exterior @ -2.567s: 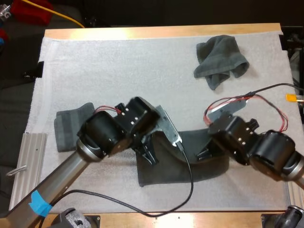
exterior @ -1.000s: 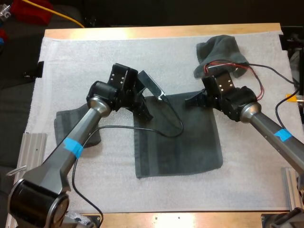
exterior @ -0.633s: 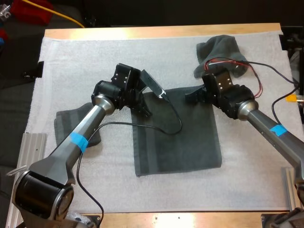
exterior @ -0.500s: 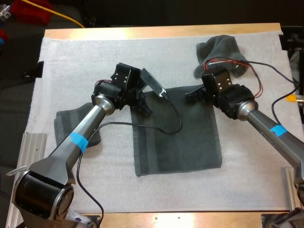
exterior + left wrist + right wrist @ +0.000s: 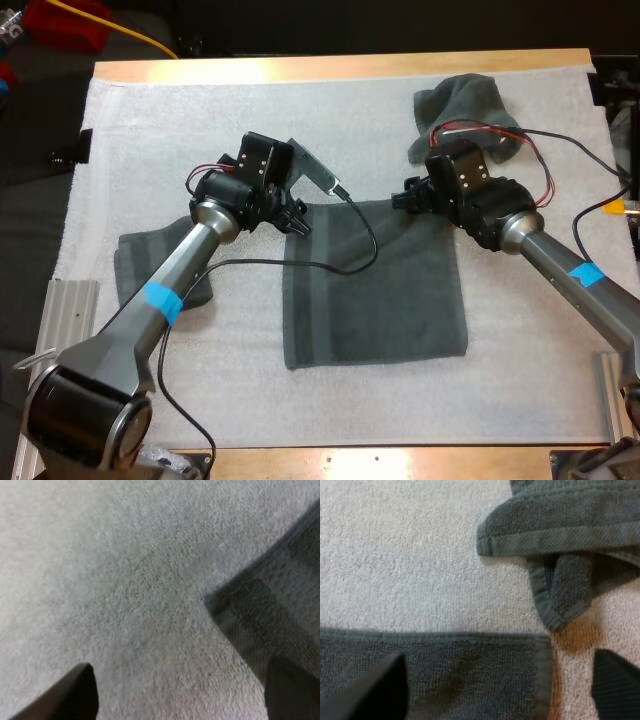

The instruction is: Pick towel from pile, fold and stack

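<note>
A dark grey-green towel lies spread flat in the middle of the mat. My left gripper hovers at its far left corner, and its fingers stand wide apart with nothing between them. My right gripper is at the far right corner, also open, one finger just off the towel's edge. A crumpled towel lies just beyond it. A folded towel sits at the left, partly hidden by my left arm.
The white mat covers the wooden table. A metal rail lies along the mat's left front edge.
Both grippers have opened and let go of the flat towel's far corners. The towel's far edge now rests on the mat, and the left gripper has moved down and toward the mat's far side.
</note>
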{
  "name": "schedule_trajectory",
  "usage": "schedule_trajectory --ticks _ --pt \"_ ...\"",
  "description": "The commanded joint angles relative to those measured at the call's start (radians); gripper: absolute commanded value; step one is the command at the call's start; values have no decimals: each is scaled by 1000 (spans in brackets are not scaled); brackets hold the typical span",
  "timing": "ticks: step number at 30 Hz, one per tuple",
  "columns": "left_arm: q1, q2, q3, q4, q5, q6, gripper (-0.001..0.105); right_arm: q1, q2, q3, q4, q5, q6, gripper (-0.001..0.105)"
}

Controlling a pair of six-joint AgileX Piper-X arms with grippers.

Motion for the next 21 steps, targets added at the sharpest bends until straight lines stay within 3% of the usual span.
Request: schedule_trajectory --ticks 1,5,21 --pt "1 -33 -4 24 -15 -26 65 -4 -15 0 17 8 -2 78" --pt "1 -99 -4 86 -4 -49 65 -4 -54 0 97 8 -2 78" --pt "-5 -429 -4 348 192 -221 65 -1 -316 0 471 -81 -2 78"
